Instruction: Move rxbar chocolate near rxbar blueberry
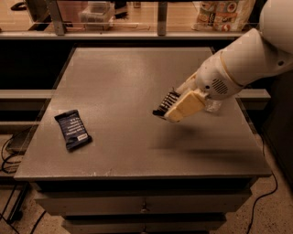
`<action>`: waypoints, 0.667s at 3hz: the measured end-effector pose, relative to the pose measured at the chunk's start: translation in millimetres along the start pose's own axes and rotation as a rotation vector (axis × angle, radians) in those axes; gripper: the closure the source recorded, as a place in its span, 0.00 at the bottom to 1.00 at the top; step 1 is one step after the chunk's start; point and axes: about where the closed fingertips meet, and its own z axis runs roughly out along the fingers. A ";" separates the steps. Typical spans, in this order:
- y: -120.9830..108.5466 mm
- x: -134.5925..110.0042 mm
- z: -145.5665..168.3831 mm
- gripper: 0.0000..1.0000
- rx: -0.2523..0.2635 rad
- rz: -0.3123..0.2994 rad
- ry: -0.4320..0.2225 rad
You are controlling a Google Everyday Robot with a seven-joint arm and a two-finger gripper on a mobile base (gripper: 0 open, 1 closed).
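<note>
Camera view looks down on a grey bench (128, 68) with drawers (137, 204) under its front edge. At the far left, dark cables (8, 153) trail on the floor beside the bench. On the bench's left part, near the front edge, the rxbar blueberry (73, 130) lies flat in its navy wrapper, white text and a small white label patch facing up, its long side running slantwise toward the front. The middle of the bench top is bare grey. Right of centre, well apart from the blueberry bar, the pincer (168, 111) hangs above the surface, clamped on the rxbar chocolate (165, 102); the black bar with its rows of white lines juts out toward the left, tilted, held clear of the bench, with a soft shadow (183, 141) lying below it. Just behind the pincer a clear plastic bottle (213, 106) is partly hidden. The white robot arm (242, 59) reaches in from the upper right corner. Behind the bench, a shelf rail carries printed packages (224, 10).
</note>
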 end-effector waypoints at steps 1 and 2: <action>0.5 -11.6 -4.9 1.00 -0.003 -0.015 -0.028; 8.4 -14.2 17.4 1.00 -0.060 -0.005 -0.031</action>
